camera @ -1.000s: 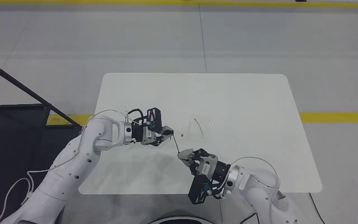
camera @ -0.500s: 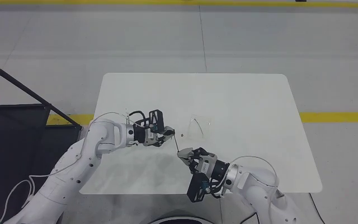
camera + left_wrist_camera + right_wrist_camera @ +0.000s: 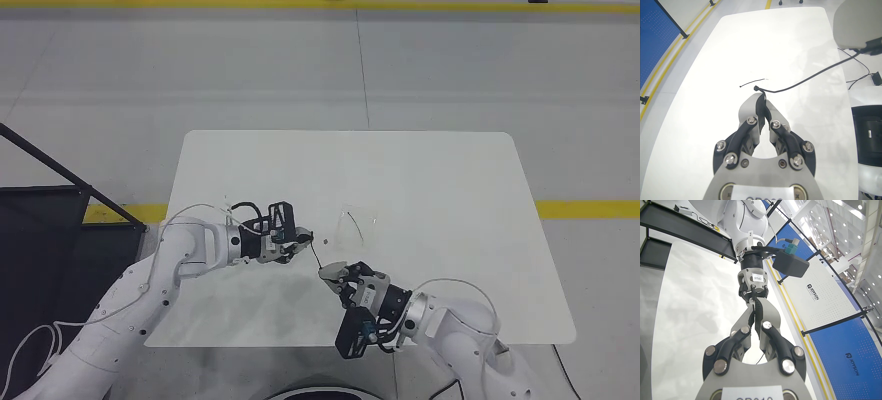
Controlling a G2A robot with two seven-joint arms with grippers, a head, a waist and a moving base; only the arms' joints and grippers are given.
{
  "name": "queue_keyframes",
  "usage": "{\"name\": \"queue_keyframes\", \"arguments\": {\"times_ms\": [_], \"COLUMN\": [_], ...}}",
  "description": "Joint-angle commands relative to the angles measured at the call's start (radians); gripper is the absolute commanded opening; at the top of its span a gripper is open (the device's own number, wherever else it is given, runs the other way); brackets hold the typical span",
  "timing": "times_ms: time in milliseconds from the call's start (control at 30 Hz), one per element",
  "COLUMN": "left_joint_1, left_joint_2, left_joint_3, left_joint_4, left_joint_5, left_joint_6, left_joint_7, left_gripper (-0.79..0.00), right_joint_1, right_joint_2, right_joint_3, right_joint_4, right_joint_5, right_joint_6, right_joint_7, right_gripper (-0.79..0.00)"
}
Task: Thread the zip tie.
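We lose the zip tie [image 3: 791,87] where it slips between the pads of the left gripper [image 3: 762,99], so that stretch is hidden. Inside the right gripper [image 3: 755,308] we cannot tell black strap from black pads, and from above it is too thin to trace.

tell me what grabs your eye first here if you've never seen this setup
The two grippers meet above the robot's side of the white table: the left gripper is shut on a black zip tie just behind its head, and the right gripper pinches the strap's far end, so the tie spans the gap between them. Beyond them, a second thin black strand lies loose on the table.
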Motion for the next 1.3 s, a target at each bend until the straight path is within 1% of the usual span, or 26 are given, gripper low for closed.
{"name": "queue_keyframes", "arguments": {"times_ms": [0,500,1267], "left_joint_1": [0.006,0.043,0.055], "left_joint_2": [0.0,0.004,0.001], "left_joint_3": [-0.001,-0.012,-0.014], "left_joint_4": [-0.007,-0.04,-0.058], "left_joint_5": [0.02,0.126,0.179], "left_joint_6": [0.008,0.032,0.044], "left_joint_7": [0.011,0.065,0.079], "left_gripper": [-0.785,-0.785,-0.785], "right_joint_1": [0.0,-0.039,-0.062], "right_joint_2": [0.0,-0.001,-0.003], "right_joint_3": [0.001,0.022,0.036], "right_joint_4": [0.001,-0.016,-0.018], "right_joint_5": [0.0,-0.003,0.006], "right_joint_6": [0.003,0.094,0.133], "right_joint_7": [0.0,0.008,0.004], "right_gripper": [-0.785,-0.785,-0.785]}}
